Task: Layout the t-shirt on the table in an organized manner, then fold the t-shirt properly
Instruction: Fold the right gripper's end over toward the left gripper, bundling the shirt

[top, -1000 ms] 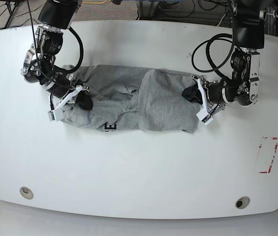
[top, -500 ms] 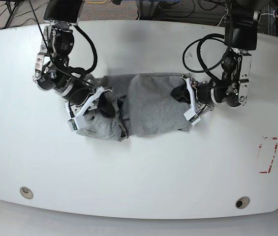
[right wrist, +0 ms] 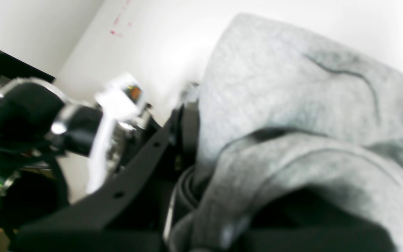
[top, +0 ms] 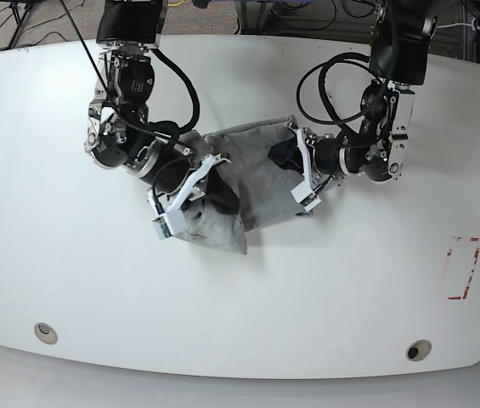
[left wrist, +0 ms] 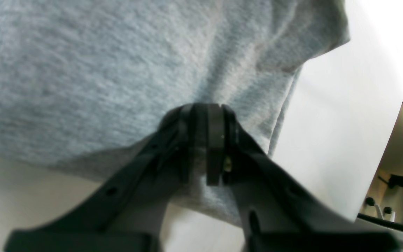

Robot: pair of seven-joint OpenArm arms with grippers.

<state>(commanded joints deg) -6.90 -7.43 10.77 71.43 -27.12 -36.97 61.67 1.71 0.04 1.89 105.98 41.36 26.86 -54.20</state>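
- Mid-table (top: 70,280), the t-shirt (top: 248,183) lay bunched; left gripper (left wrist: 206,147) and right gripper (top: 210,183) each pinched its cloth.
- Layout step judged unfinished; next, draw grips closer together.

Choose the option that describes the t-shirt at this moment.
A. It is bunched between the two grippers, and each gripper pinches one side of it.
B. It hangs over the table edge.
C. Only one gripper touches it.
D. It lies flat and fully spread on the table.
A: in the base view the t-shirt is a crumpled bundle between the right gripper and the left gripper, and the left wrist view shows fabric clamped between closed jaws.
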